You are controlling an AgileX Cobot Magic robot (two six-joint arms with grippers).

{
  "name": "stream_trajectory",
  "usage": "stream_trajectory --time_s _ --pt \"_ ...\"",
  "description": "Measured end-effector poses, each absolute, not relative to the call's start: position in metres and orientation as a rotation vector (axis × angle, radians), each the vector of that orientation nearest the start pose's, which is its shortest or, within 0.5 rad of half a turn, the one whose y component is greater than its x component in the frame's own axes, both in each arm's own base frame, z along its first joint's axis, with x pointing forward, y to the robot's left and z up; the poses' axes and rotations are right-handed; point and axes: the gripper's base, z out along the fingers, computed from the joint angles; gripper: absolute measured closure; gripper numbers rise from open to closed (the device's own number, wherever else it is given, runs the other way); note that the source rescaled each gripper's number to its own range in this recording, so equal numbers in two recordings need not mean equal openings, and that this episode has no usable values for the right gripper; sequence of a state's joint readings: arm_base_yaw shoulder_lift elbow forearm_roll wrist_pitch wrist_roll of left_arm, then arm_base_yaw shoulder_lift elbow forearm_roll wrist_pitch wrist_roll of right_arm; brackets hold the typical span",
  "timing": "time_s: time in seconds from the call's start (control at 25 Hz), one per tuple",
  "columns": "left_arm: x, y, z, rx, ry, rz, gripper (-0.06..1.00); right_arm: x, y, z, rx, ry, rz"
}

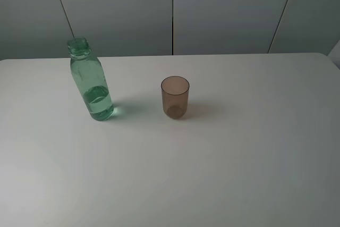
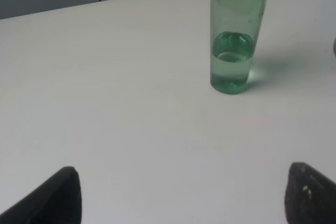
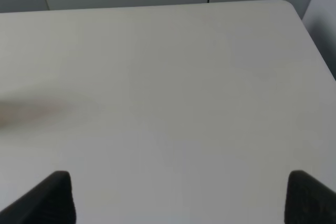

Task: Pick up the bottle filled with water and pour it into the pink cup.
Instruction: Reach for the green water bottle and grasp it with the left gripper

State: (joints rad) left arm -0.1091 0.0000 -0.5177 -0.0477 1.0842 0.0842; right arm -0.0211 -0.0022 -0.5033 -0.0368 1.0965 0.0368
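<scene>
The green translucent bottle [image 1: 91,81] stands upright on the white table [image 1: 223,158], left of centre, capless, with water in its lower third. The left wrist view shows the bottle [image 2: 234,40] too, well ahead of my left gripper [image 2: 181,195]. The brownish-pink cup [image 1: 175,97] stands upright and empty to the bottle's right. My left gripper is open and empty, its dark fingertips [image 2: 58,195] wide apart well above the table. My right gripper [image 3: 178,198] is open and empty over bare table. Neither arm shows in the exterior high view.
Grey wall panels [image 1: 172,11] rise behind the table's far edge. The table's rounded far right corner [image 3: 291,6] shows in the right wrist view, with a drop beyond it.
</scene>
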Motion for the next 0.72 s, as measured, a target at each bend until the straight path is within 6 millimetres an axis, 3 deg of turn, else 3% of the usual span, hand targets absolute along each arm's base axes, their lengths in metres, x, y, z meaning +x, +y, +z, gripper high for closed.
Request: stream_trajectory --time_s 0.72 --pt "-0.0084 -0.0029 0.2803 0.199 2.04 -0.074 -0.05 -0.0072 -0.0028 0.2753 0.063 2.073 -0.035"
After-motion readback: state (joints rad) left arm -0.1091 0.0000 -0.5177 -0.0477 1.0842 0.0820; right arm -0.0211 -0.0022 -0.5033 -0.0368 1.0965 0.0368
